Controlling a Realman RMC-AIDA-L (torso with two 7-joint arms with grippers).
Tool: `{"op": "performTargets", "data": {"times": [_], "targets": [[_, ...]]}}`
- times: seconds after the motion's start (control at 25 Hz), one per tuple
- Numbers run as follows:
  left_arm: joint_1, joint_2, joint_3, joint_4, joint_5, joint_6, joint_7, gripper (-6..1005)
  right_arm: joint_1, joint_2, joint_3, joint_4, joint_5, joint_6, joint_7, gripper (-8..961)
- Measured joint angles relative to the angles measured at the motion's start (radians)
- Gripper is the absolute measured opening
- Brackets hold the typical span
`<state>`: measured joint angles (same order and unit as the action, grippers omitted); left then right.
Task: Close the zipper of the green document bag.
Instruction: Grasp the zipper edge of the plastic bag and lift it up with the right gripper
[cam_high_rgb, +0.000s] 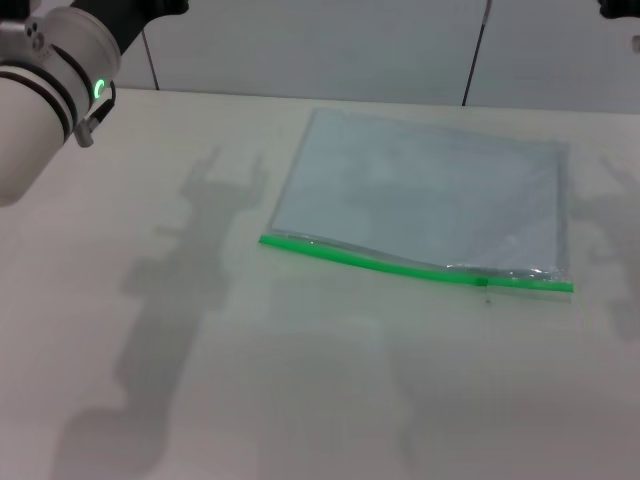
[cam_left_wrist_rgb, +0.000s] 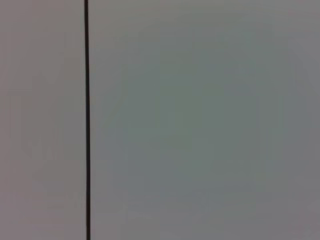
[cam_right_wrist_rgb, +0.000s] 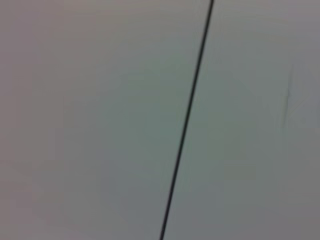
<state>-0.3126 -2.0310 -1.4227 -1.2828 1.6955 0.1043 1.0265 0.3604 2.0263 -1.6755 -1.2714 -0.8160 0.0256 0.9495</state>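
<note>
Head view: green document bag (cam_high_rgb: 420, 195) flat on table (cam_high_rgb: 150, 300); left arm (cam_high_rgb: 45, 70) raised, claws unseen, state unknown.

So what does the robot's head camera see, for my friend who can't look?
A flat green document bag lies on a pale table, its bright green zipper along the near edge. The left arm is up at the far left corner, touching nothing.

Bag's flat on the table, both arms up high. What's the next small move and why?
Probably bring the right arm down toward the slider, which sits near the right end of the zipper on the near edge of the green document bag. Nothing touches the bag yet: the left arm is raised at the far left corner, and neither wrist view shows the bag. The slider is the only thing to pull.
</note>
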Motion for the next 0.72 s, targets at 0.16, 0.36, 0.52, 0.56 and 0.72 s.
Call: {"op": "performTargets", "data": {"times": [0.16,0.36,0.52,0.56,0.72], "targets": [[0.002,0.000,0.003,0.000,0.005,0.000,0.005,603,-0.006,-0.003,-0.018,-0.005,0.000,-0.001,-0.003,555],[0.010,0.001,0.005,-0.001,0.006,0.009,0.005,603,-0.065,-0.005,-0.040,-0.043,-0.003,-0.006,-0.008,554],[0.021,0.002,-0.002,-0.002,0.006,0.011,0.001,604,-0.117,-0.012,-0.047,-0.053,-0.002,-0.087,0.007,553],[0.022,0.002,-0.003,-0.002,0.006,0.011,0.000,604,-0.130,-0.015,-0.047,-0.053,-0.001,-0.116,0.019,553],[0.023,0.003,-0.005,0.001,0.006,0.011,0.000,604,-0.163,-0.064,-0.064,-0.055,-0.007,-0.250,0.111,553]]}}
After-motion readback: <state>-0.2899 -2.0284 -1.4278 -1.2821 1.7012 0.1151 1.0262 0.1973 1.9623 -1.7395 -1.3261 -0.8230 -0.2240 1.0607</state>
